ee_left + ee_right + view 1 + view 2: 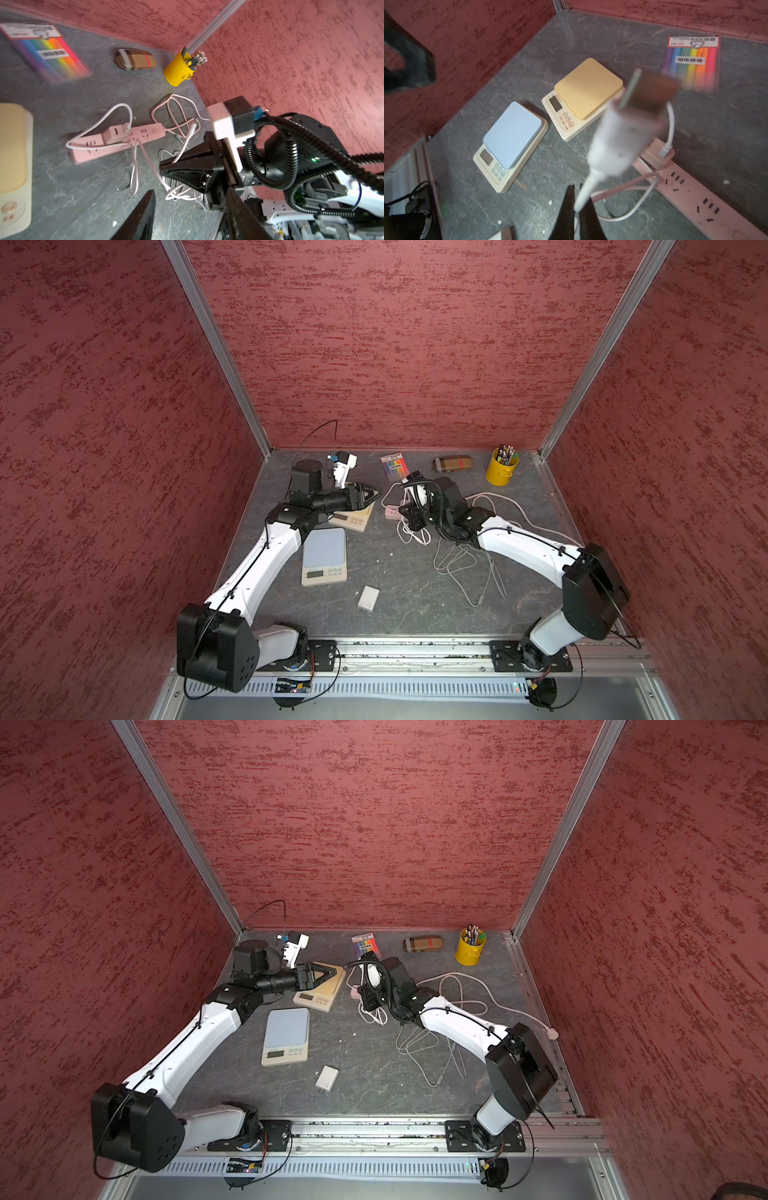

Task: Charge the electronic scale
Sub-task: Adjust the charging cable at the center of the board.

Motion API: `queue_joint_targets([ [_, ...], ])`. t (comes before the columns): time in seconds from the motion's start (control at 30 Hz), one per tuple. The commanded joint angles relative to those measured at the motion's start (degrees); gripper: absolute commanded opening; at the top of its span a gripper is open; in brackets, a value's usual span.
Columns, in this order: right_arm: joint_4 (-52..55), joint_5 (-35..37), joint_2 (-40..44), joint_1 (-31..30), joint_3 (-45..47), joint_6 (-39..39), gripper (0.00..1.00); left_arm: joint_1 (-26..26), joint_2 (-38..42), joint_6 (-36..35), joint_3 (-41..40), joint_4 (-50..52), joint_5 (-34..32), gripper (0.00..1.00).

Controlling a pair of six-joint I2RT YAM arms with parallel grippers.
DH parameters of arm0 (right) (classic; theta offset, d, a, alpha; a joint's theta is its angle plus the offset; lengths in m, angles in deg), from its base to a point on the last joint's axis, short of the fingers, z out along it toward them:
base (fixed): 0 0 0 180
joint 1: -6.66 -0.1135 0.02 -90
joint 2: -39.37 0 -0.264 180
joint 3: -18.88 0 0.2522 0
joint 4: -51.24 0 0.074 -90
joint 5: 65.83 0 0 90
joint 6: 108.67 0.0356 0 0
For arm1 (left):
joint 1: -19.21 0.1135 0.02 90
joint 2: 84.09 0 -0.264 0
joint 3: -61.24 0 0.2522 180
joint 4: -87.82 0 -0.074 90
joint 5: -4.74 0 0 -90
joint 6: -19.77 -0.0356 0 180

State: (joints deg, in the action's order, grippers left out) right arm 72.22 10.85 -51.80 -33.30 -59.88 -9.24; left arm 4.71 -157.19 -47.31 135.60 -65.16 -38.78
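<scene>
Right claw (579, 209) grips cable (588, 185) behind plug (623, 128); left claw (374, 495) open near yellow scale (588, 87). Square plug to side port (574, 134); brace scale.

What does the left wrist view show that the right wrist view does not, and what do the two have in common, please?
Only the left wrist view shows the yellow pencil cup, the plaid case and the right hand seen from outside. Only the right wrist view shows the blue-topped scale; both show the charging cable pinched in that hand, its plug blurred close to the lens in the right one. Both show the yellow-topped scale, the pink power strip and the marker pack.
</scene>
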Motion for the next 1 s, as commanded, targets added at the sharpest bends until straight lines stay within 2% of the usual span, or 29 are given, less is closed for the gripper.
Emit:
queue_joint_targets([
  [0.0, 2.7, -2.6, 0.6, 0.0, -1.2, -2.8, 0.0, -4.5, -3.0, -4.0, 2.2, 1.6, -0.7, 0.53],
  [0.2, -2.6, -7.0, 1.5, 0.1, 0.3, 1.9, 0.0, -8.1, -5.4, 0.5, -0.7, -8.4, -5.0, 0.43],
  [0.5, -3.5, -8.8, 2.3, 0.0, 1.6, 3.2, 0.0, -9.1, -8.7, 1.0, 0.3, -10.1, -9.8, 0.42],
  [0.73, -3.8, -9.4, 2.9, 0.0, 2.0, 3.4, 0.0, -9.1, -12.3, 1.3, 2.4, -10.8, -9.7, 0.31],
  [0.87, -3.3, -9.9, 2.4, 0.0, 2.0, 3.0, 0.0, -9.1, -13.0, 2.3, 2.6, -12.3, -8.5, 0.28],
  [0.9, -3.1, -9.9, 2.1, 0.0, 2.0, 2.8, 0.0, -9.1, -13.0, 2.4, 2.6, -12.6, -8.3, 0.26],
  [0.97, -2.5, -10.1, 1.6, 0.0, 1.7, 2.5, 0.0, -9.0, -13.0, 2.8, 2.5, -13.1, -8.1, 0.13],
])
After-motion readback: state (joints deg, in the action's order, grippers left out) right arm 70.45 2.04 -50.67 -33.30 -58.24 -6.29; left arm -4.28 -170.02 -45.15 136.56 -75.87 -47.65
